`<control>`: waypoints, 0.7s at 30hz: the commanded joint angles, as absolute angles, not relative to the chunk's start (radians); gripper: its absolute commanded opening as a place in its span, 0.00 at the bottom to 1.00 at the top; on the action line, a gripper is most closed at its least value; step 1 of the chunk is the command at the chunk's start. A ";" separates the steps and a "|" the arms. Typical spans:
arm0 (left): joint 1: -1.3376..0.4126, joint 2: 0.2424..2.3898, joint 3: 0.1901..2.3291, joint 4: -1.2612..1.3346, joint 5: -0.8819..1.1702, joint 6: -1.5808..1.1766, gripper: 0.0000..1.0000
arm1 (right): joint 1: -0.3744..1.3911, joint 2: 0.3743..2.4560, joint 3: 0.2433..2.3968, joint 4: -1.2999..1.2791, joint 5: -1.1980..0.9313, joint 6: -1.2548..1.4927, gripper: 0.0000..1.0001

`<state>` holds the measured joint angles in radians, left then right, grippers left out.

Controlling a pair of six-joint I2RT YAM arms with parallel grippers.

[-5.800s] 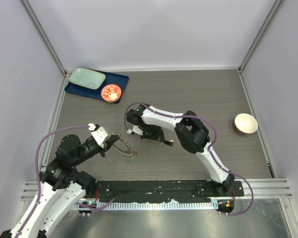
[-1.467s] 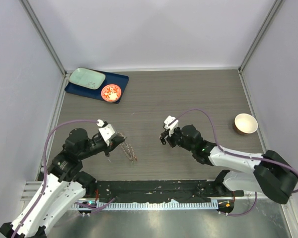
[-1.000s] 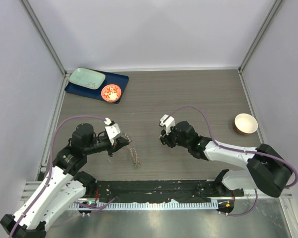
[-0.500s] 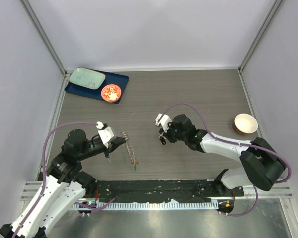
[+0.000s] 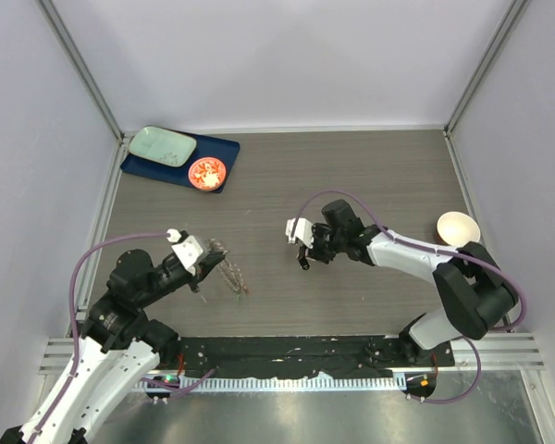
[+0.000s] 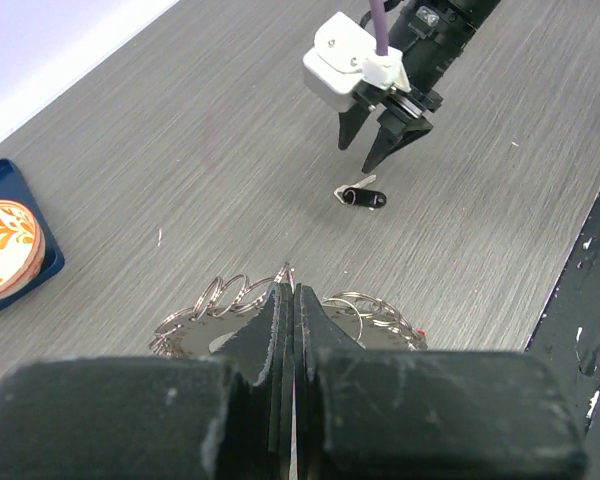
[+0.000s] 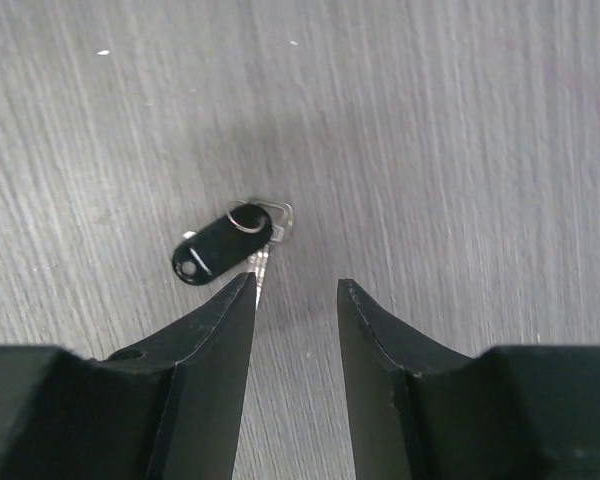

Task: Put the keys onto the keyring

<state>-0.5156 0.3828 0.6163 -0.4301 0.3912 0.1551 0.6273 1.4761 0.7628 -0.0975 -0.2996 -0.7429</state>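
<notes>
Leaves alone the navy tray point(image 5: 220, 148) at the far left, with its pale mint plate point(image 5: 162, 145) and glossy orange-red patterned dish point(image 5: 206, 172). Keeps the left fingers point(image 6: 283, 315) pressed flat together on the keyring point(image 6: 225, 293), a bunch of thin, shiny wire loops overlapping like chain links. Has drawn it slightly back toward the left arm since half a second ago. Cannot tell whether its lower edge rests on the grey wood-grain bench point(image 5: 370, 176). Shows a tiny red speck at the ring's right edge, too small to name. Finds the loose key point(image 7: 218, 250) lying flat on the bench, well right of the ring: a matte black oval plastic tag with a small hole at one end, and a slim silver split ring and short metal blade at the other. Has pulled the right fingers point(image 7: 242, 300) away from the ring's side, where they were some seconds ago. Has since re-angled the arm behind them while the tips stay by this key, spreading them on the way. Now stands them moderately parted and empty, tips just short of the tag. Suggests the reach for the next key is nearly done and the pinch not yet made. Calls for picking a thin, flat thing off a hard surface. Leaves the smooth pale bowl point(image 5: 457, 229) at the far right untouched.
</notes>
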 commanded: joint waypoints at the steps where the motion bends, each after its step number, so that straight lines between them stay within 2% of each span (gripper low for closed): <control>1: -0.511 0.380 0.624 -0.362 0.365 0.141 0.00 | 0.632 1.503 0.790 -0.115 -0.445 -0.865 0.44; 12: -0.511 0.383 0.621 -0.370 0.348 0.146 0.00 | 0.632 1.559 0.821 -0.121 -0.508 -0.934 0.45; 21: -0.511 0.391 0.623 -0.373 0.345 0.147 0.00 | 0.632 1.603 0.850 -0.137 -0.532 -0.960 0.40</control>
